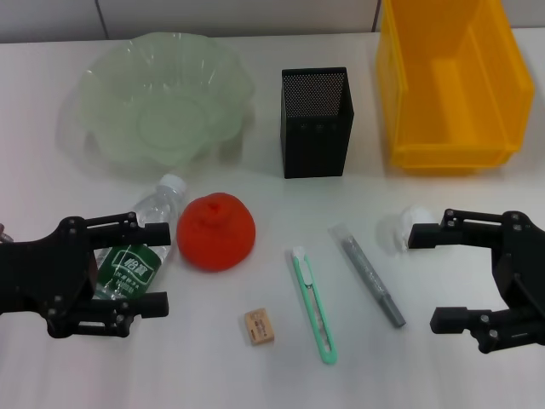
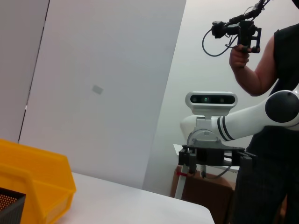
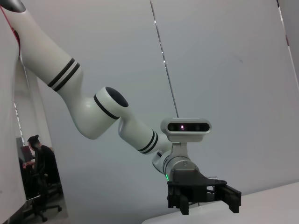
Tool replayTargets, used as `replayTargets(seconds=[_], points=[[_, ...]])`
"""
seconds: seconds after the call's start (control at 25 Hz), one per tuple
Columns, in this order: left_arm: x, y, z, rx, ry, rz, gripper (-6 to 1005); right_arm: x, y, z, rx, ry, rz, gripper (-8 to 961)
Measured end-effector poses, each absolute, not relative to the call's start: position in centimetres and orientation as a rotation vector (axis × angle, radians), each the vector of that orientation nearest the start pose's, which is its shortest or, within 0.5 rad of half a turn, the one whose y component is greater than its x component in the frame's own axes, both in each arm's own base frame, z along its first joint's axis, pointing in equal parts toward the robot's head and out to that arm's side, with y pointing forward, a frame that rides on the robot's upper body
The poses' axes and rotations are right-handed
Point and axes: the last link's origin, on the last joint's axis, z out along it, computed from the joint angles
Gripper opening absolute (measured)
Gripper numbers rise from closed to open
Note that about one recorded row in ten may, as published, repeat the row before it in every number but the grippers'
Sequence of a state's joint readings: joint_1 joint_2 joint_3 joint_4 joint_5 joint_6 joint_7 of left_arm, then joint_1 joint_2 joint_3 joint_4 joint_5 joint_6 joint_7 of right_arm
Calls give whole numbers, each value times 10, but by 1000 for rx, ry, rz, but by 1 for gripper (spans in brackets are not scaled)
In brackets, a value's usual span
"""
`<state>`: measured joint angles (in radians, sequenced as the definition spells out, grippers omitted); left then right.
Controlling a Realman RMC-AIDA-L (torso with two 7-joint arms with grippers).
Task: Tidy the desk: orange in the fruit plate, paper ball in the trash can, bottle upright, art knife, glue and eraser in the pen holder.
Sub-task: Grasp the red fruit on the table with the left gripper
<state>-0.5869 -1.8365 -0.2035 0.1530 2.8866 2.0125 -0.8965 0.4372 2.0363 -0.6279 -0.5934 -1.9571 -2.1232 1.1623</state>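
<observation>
One of each thing lay on the desk (image 1: pixel 51 51), with two grippers low in the head view. The yellow bin (image 1: pixel 451 81) sat at 1 o'clock, the green plate (image 1: pixel 162 94) at 11, the mesh holder (image 1: pixel 316 122) upright at 12. The bottle (image 1: pixel 140 251) lay on its side at 9, cap toward 1. The orange (image 1: pixel 216 232) sat just beside it. The knife (image 1: pixel 313 304) ran 12 to 6 near centre; the glue (image 1: pixel 369 275) slanted 11 to 5. The paper ball (image 1: pixel 400 228) lay at 3, the eraser (image 1: pixel 259 327) at 6. The left gripper (image 1: pixel 140 264) stood spread, high above the bottle's body. The right gripper (image 1: pixel 443 277) was spread, empty, one finger (image 1: pixel 426 235) high above the paper ball.
</observation>
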Motion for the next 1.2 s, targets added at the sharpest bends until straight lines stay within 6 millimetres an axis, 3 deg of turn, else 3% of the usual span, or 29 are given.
replayTargets(seconds=[0.4,0.48,0.6,0.72,0.8,1.08,1.2], points=[[-286,266,40,-2982,-442,-1036,794,256,249,28,-2926,305,1214,818],[-283,273,41,-2974,-492,-1017,791,258,251,26,-2907,322,1191,816],[-263,301,42,-2984,-577,-946,786,266,254,23,-2852,350,1148,813],[-239,327,36,-3029,-584,-765,781,273,255,22,-2788,398,1135,810],[-218,349,29,-3047,-522,-505,778,283,254,22,-2723,459,1113,808],[-204,379,12,-3024,-431,-260,767,298,246,25,-2652,528,1081,801],[-204,380,1,-3050,-359,-140,762,302,243,24,-2633,553,1067,798]])
